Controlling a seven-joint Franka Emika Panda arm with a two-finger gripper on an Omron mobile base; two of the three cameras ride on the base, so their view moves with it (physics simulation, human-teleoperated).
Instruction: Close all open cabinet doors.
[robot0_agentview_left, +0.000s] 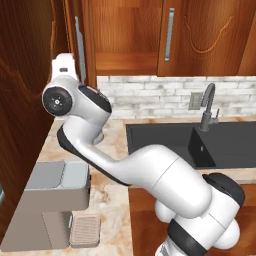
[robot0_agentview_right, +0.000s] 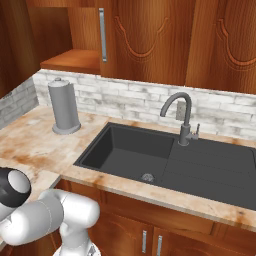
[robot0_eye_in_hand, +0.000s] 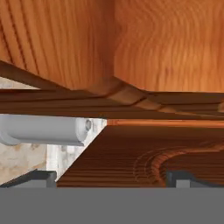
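This is a home kitchen: a marbled beige counter (robot0_agentview_right: 45, 142) runs into a corner and carries a dark sink (robot0_agentview_right: 165, 165) with a drainboard and a curved dark tap (robot0_agentview_right: 181, 117) at its back edge. A whitewashed brick backsplash (robot0_agentview_right: 135, 100) rises behind it, with glossy reddish-brown cabinet doors (robot0_agentview_right: 145, 40) with carved arches and slim silver bar handles above, and more wooden fronts under the counter's front edge. A grey paper towel holder (robot0_agentview_right: 64, 107) stands near the back left corner of the counter, and a grey coffee machine (robot0_agentview_left: 52, 197) sits at its left edge beside a tall wooden panel.
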